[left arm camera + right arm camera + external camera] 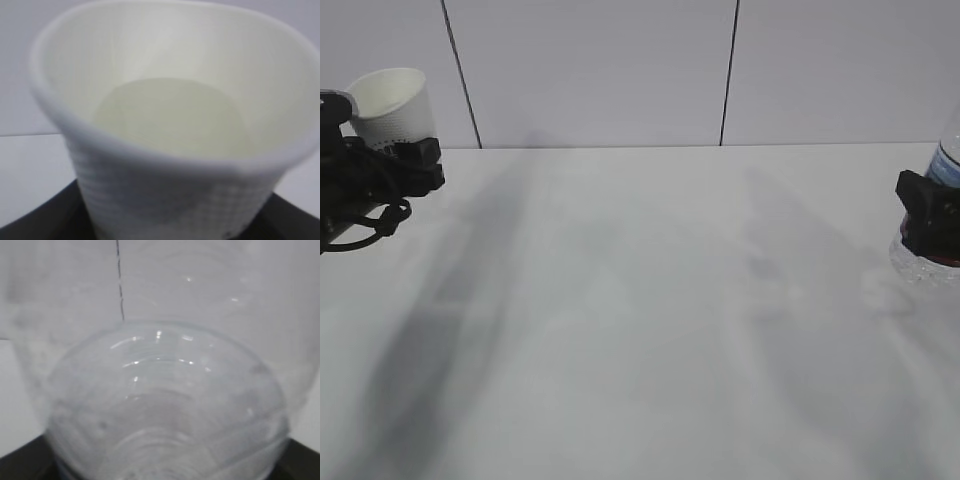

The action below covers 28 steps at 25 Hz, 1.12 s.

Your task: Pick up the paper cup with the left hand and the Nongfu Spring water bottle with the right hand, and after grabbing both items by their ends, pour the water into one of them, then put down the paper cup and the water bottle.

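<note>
The paper cup (392, 105) is being held up at the far left edge of the exterior view, upright with a slight tilt, its mouth opening upward, and the left hand (405, 165) is closing around its lower wall, jaws set part-way open at cup width and grasping it near the base. Far across the white table (640, 320), at the right edge, the Nongfu Spring water bottle (942, 170) is being held up with its long axis roughly vertical, and the right hand (928, 215) is gripping it low on the body, jaws likewise spread only as wide as the bottle. The two are being held well apart; the pour is over, and the cup is next to be lowered and let go. The right wrist view is blurred, so the water level inside is hard to judge; the cup's interior (170, 120) is looking dry.
</note>
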### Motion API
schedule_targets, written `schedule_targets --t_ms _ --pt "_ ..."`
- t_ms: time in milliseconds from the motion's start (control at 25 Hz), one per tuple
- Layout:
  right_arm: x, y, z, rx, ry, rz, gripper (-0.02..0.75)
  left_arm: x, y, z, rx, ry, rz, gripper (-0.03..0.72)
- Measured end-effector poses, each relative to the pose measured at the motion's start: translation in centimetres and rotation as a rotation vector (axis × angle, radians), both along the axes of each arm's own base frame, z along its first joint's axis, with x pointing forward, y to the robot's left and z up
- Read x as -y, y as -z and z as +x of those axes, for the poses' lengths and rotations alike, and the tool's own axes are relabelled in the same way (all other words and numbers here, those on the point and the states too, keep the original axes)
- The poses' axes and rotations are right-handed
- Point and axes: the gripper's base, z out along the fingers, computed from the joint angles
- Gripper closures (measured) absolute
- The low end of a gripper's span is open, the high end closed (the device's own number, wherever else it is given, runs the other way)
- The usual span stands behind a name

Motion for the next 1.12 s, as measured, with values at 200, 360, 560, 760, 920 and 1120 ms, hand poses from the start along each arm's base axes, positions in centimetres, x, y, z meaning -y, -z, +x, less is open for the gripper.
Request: schedule_targets --t_ms 200,360,560,760,920,1120 --pt "0.0 0.0 0.0 0.0 0.0 0.0 0.218 0.0 0.2 0.1 0.004 -0.004 -0.002 0.202" --pt "0.0 0.0 0.0 0.0 0.0 0.0 0.218 -0.1 1.0 0.1 -0.015 -0.009 -0.001 0.202" --pt "0.0 0.0 0.0 0.0 0.0 -0.002 0.208 -0.1 1.6 0.2 -0.01 -0.013 -0.001 0.202" --pt "0.0 0.0 0.0 0.0 0.0 -0.002 0.218 0.0 1.9 0.5 -0.01 -0.016 -0.004 0.202" --pt "0.0 0.0 0.0 0.0 0.0 -0.002 0.218 0.1 2.6 1.4 -0.016 -0.019 -0.022 0.202" --pt "0.0 0.0 0.0 0.0 0.0 -0.002 0.218 0.3 2.6 2.5 -0.003 -0.019 -0.028 0.202"
